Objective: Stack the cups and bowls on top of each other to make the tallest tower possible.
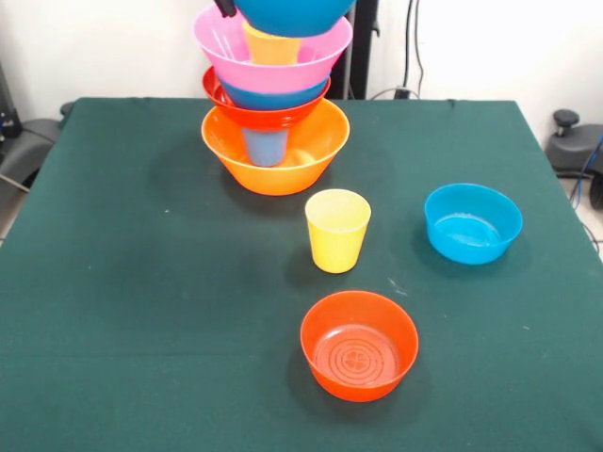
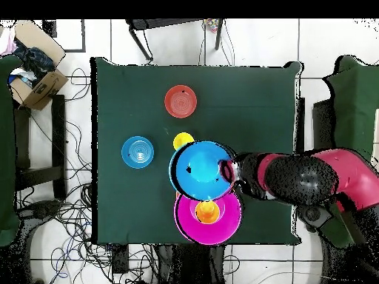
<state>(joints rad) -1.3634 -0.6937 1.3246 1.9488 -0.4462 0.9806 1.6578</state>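
The tower stands at the far side of the table. Its base is the big orange bowl point(image 1: 275, 160), with a blue cup point(image 1: 267, 147) inside. Above come a red-orange bowl point(image 1: 252, 115), a blue bowl point(image 1: 273, 95) and the big pink bowl point(image 1: 273, 66) point(image 2: 208, 225), which holds the orange cup point(image 1: 271, 45) point(image 2: 208, 212). My gripper point(image 1: 224, 8) point(image 2: 226, 171) is shut on the rim of a larger blue bowl point(image 1: 292, 14) point(image 2: 200, 170) and holds it up in front of the pink bowl. The yellow cup point(image 1: 337, 229) point(image 2: 183, 140) stands upright in front of the tower.
A blue bowl point(image 1: 472, 222) point(image 2: 138, 151) sits alone at the right in the front view. A red-orange bowl point(image 1: 359, 344) point(image 2: 180, 101) sits near the front edge. A green cloth point(image 1: 141, 282) covers the table. A cardboard box point(image 2: 35, 81) lies off the table.
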